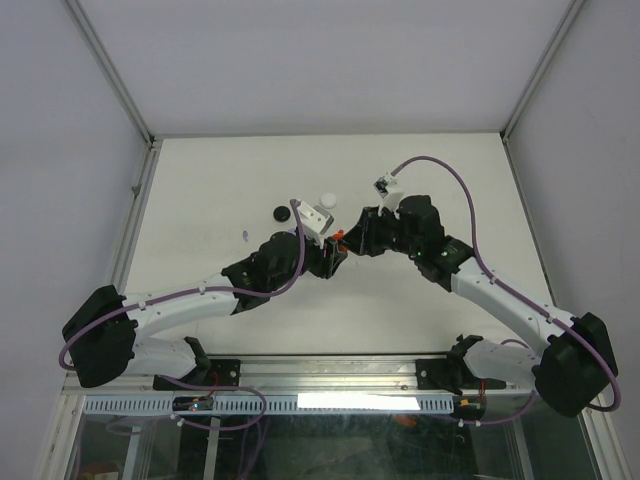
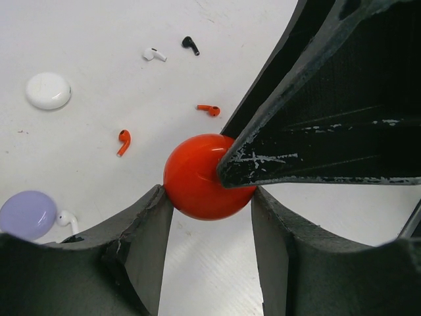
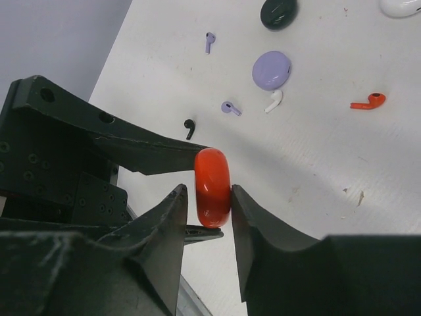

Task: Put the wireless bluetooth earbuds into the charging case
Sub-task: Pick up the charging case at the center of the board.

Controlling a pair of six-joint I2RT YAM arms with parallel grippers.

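Note:
The red round charging case (image 2: pixel 197 178) is in the air between both grippers, closed as far as I can see. My left gripper (image 2: pixel 207 194) is shut on its rim. My right gripper (image 3: pixel 207 191) straddles its flat faces: the right pad touches the case (image 3: pixel 212 178) and a thin gap shows at the left pad. Both meet at the table's middle (image 1: pixel 340 240). On the table lie two red earbuds (image 2: pixel 123 141) (image 2: pixel 209 109), white earbuds (image 2: pixel 154 54) (image 2: pixel 66 219), two black earbuds (image 2: pixel 190 45) and two purple earbuds (image 3: pixel 209 41) (image 3: pixel 230 108).
A white case (image 2: pixel 48 91), a purple case (image 2: pixel 26 214) and a black case (image 3: pixel 279 13) lie closed on the white table beyond the grippers. Grey walls close in the table on the left, right and far sides.

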